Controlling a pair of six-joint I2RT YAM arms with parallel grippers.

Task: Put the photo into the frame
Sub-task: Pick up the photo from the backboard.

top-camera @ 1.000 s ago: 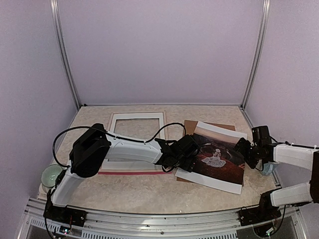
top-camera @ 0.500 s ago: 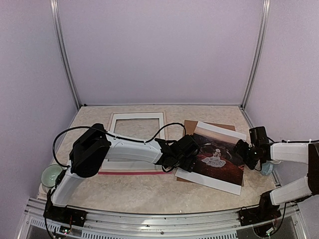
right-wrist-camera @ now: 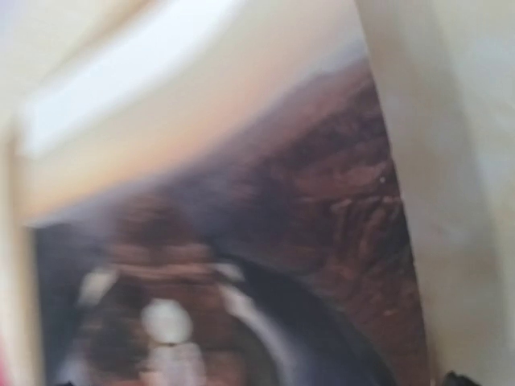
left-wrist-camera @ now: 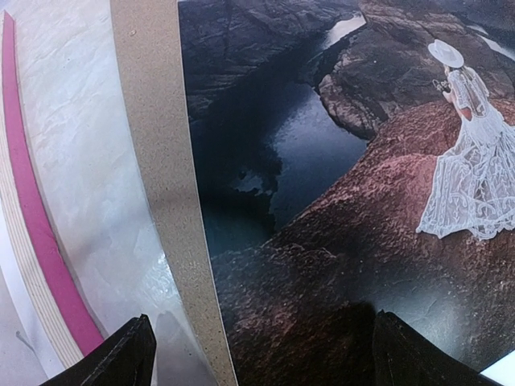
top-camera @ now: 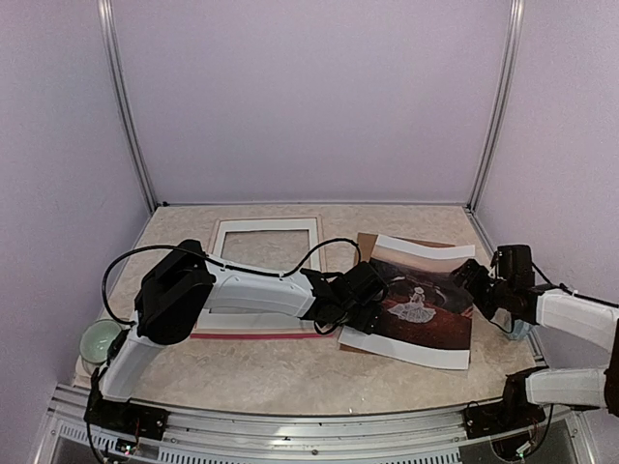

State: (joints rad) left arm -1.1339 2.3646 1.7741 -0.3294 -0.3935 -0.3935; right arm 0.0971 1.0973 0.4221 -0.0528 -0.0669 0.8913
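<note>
The photo (top-camera: 426, 314), a dark reddish canyon scene with a small white figure, lies right of centre on a brown backing board (top-camera: 368, 242). The frame (top-camera: 219, 242) lies face down at centre left, pale back up, with its pink edge (top-camera: 251, 334) along the near side. My left gripper (top-camera: 370, 307) hovers open over the photo's left edge. In the left wrist view its fingertips (left-wrist-camera: 129, 358) straddle the board strip (left-wrist-camera: 157, 161) and the photo (left-wrist-camera: 338, 201), beside the pink frame edge (left-wrist-camera: 36, 233). My right gripper (top-camera: 481, 288) is at the photo's right edge, open. The photo (right-wrist-camera: 322, 241) fills the right wrist view, blurred.
A pale green bowl (top-camera: 100, 340) sits at the table's near left corner. A light blue object (top-camera: 522, 329) lies under the right forearm. A black cable (top-camera: 290, 266) loops over the frame. The enclosure walls and metal posts stand close on every side.
The right gripper has shifted at the photo's right edge, and the photo has slid slightly to the left. The left arm has stayed still.
</note>
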